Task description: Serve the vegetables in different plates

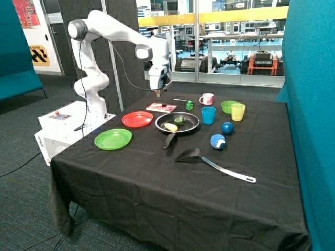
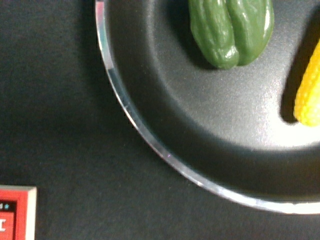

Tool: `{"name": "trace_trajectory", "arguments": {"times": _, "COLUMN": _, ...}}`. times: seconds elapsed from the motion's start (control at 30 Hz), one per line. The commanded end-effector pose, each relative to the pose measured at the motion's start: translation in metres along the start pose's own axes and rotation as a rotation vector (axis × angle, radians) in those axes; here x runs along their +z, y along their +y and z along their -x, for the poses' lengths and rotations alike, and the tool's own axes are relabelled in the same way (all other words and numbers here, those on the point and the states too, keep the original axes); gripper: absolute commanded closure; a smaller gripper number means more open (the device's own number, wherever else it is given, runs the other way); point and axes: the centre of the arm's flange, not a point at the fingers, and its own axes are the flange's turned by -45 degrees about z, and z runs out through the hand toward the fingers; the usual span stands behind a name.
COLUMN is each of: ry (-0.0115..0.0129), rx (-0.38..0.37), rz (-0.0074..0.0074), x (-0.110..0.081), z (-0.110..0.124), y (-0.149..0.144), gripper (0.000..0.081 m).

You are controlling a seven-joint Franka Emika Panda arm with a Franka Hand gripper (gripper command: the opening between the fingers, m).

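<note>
The dark green lumpy vegetable (image 1: 179,120) and the pale yellow oval one (image 1: 171,126) lie side by side in the black frying pan (image 1: 191,126) at the middle of the table. The red plate (image 1: 137,119) and the bright green plate (image 1: 113,139) lie bare beside the pan, on the robot base's side. My gripper (image 1: 159,93) hangs well above the table, over the cloth between the pan's far rim and a red booklet (image 1: 161,107). The wrist view shows the green vegetable (image 2: 231,30), the yellow one (image 2: 310,87), the pan (image 2: 200,125) and the booklet's corner (image 2: 15,212).
A black spatula (image 1: 214,162) lies in front of the pan. Two blue balls (image 1: 227,128) (image 1: 218,141), a blue cup (image 1: 208,115), a yellow cup (image 1: 238,111), a green bowl (image 1: 228,106), a mug (image 1: 207,99) and a small green cube (image 1: 189,105) stand behind and beside the pan.
</note>
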Motion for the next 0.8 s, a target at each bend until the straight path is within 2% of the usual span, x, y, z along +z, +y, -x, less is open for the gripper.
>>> {"name": "trace_trajectory", "arguments": {"times": 0.0, "ry": -0.0056, "rx": -0.064, "rz": -0.002, "x": 0.013, "z": -0.027, "y": 0.006, "gripper": 0.0233}}
{"name": "trace_trajectory", "arguments": {"times": 0.33, "ry": -0.0056, "rx": -0.084, "rz": -0.002, "x": 0.024, "z": -0.035, "y": 0.014, "gripper": 0.0217}}
{"name": "trace_trajectory", "arguments": {"times": 0.77, "ry": -0.0055, "rx": -0.164, "rz": -0.0023, "x": 0.045, "z": -0.047, "y": 0.025, "gripper": 0.0156}}
